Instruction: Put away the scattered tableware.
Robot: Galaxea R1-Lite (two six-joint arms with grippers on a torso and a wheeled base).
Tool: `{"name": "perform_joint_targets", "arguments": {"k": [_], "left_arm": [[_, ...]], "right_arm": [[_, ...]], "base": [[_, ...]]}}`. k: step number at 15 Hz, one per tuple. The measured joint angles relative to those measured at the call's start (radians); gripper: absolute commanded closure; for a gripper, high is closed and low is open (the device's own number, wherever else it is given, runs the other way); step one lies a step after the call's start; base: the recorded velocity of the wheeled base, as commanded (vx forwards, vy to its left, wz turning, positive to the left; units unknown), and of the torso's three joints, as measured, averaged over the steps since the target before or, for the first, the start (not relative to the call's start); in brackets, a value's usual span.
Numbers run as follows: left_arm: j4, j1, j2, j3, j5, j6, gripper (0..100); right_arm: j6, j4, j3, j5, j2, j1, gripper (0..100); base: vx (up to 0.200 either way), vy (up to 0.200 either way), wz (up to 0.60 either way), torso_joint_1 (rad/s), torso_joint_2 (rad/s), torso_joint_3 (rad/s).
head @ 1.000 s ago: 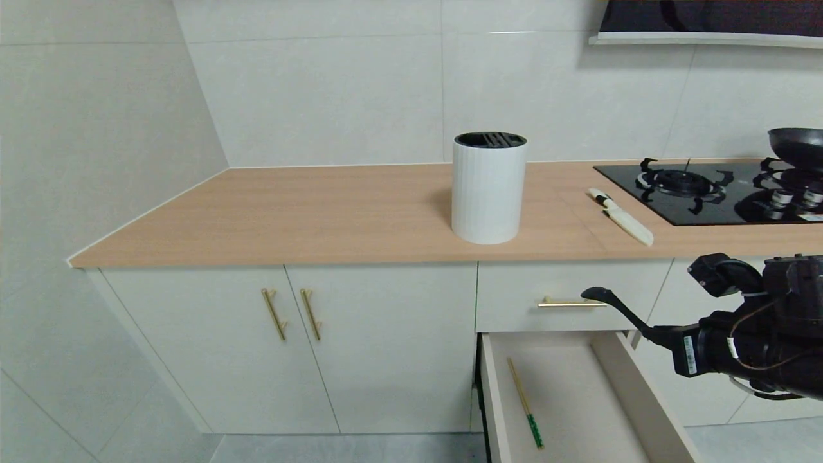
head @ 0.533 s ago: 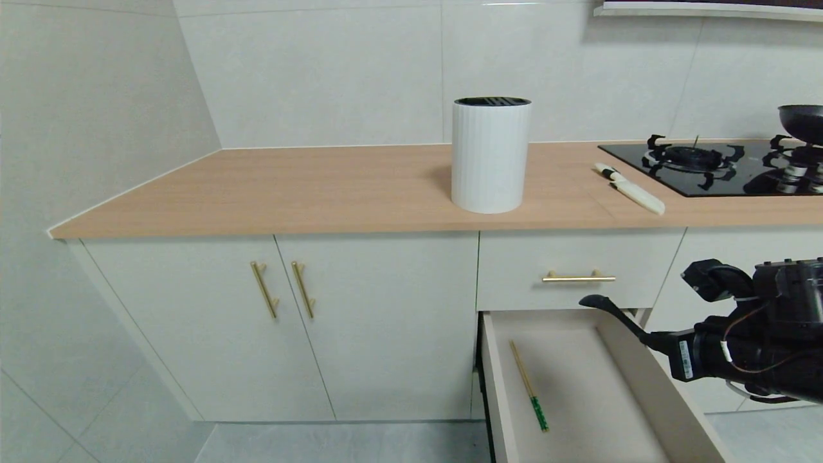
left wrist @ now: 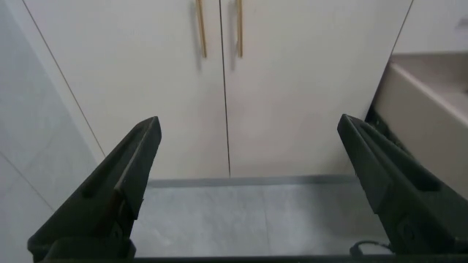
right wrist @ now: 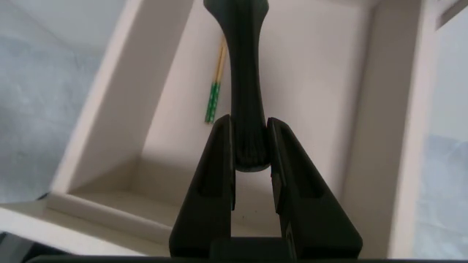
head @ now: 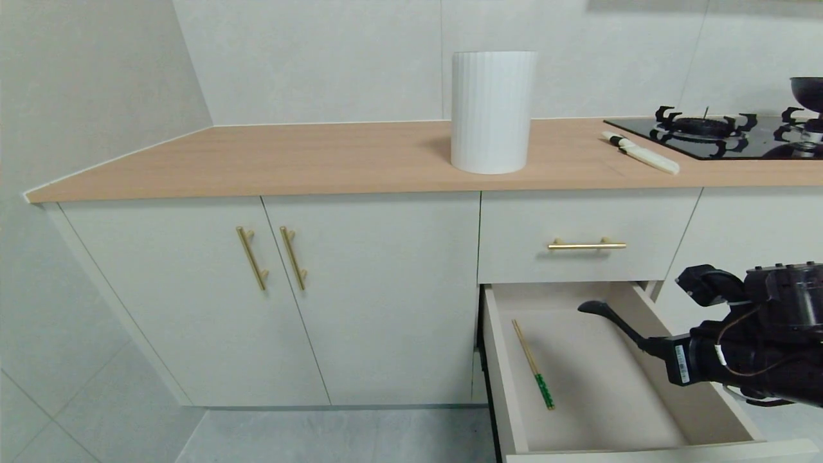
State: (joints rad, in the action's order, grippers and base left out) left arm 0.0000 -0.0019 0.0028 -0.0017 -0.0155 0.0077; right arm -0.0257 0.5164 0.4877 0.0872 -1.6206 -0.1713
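My right gripper point(head: 662, 350) is shut on the handle of a black utensil point(head: 604, 316), whose tip points over the open drawer point(head: 498, 379). In the right wrist view the utensil point(right wrist: 245, 66) runs out from between the fingers point(right wrist: 218, 172) above the drawer floor. A pair of chopsticks point(head: 532, 365) with green ends lies in the drawer, also seen as chopsticks point(right wrist: 215, 84). A cream-handled knife point(head: 640, 153) lies on the wooden counter point(head: 289, 157). My left gripper point(left wrist: 252, 183) is open, facing the cabinet doors point(left wrist: 219, 73) low down.
A tall white ribbed holder point(head: 492, 112) stands on the counter. A black gas stove point(head: 714, 132) with a pan point(head: 809, 90) is at the right. A shut drawer with a gold handle point(head: 586, 244) sits above the open one. Two cabinet doors point(head: 270, 296) stand to the left.
The head camera has sunk, so the counter sits higher in the picture. The right gripper and black utensil have hardly moved.
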Motion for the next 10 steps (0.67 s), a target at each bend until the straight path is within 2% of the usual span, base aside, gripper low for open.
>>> {"name": "perform_joint_targets", "arguments": {"k": [4, 10], "left_arm": [[0.0, 0.001, 0.0, 0.0, 0.0, 0.0, 0], [0.0, 0.001, 0.0, 0.0, 0.0, 0.0, 0]], "right_arm": [[0.0, 0.001, 0.0, 0.0, -0.01, 0.0, 100], [0.0, 0.048, 0.019, -0.006, -0.091, -0.027, 100]], "base": [[0.0, 0.0, 0.0, -0.034, 0.14, 0.098], [0.0, 0.0, 0.0, 0.0, 0.0, 0.0]]}}
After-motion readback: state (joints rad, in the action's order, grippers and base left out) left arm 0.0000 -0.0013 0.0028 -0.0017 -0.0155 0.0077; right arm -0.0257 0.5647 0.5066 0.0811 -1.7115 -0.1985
